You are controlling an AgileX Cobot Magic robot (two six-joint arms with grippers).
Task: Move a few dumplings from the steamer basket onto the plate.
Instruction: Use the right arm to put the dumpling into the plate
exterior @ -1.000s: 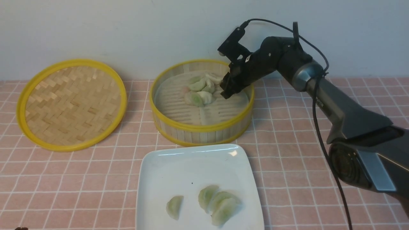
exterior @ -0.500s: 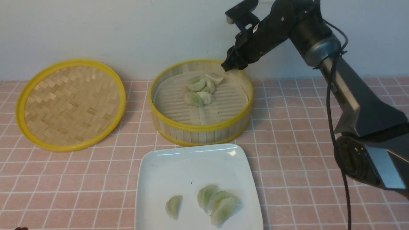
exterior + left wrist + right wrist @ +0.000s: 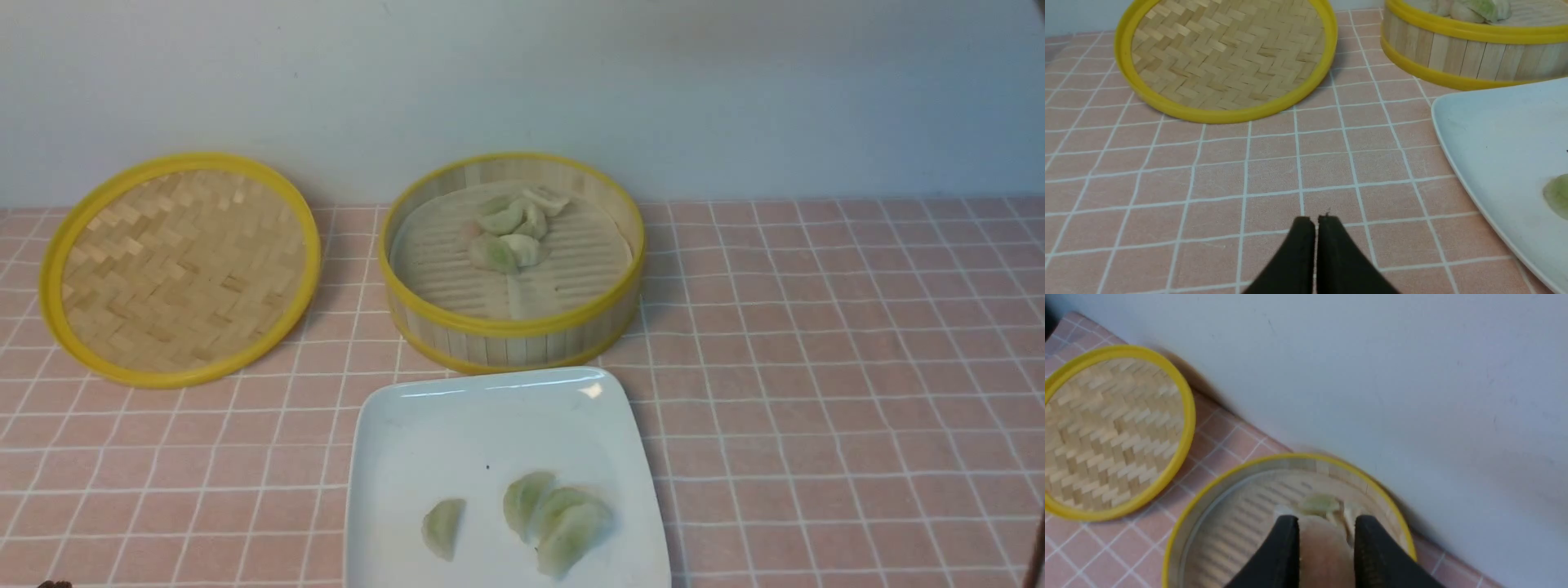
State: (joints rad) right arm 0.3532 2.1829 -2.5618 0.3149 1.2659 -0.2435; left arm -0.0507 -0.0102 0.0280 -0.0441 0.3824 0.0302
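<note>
The steamer basket stands at the back middle with several pale dumplings on its slatted floor. The white plate lies in front of it and holds one dumpling apart and a cluster beside it. My right gripper is out of the front view. In its wrist view it is high above the steamer basket, shut on a pinkish dumpling. My left gripper is shut and empty, low over the tablecloth beside the plate.
The flat herringbone bamboo lid with a yellow rim lies at the back left, and also shows in the left wrist view. A pink checked cloth covers the table. A pale wall stands close behind the steamer.
My right arm has lifted up out of the steamer and left the front view, carrying a pinkish dumpling. The dumplings on the plate have not moved.
</note>
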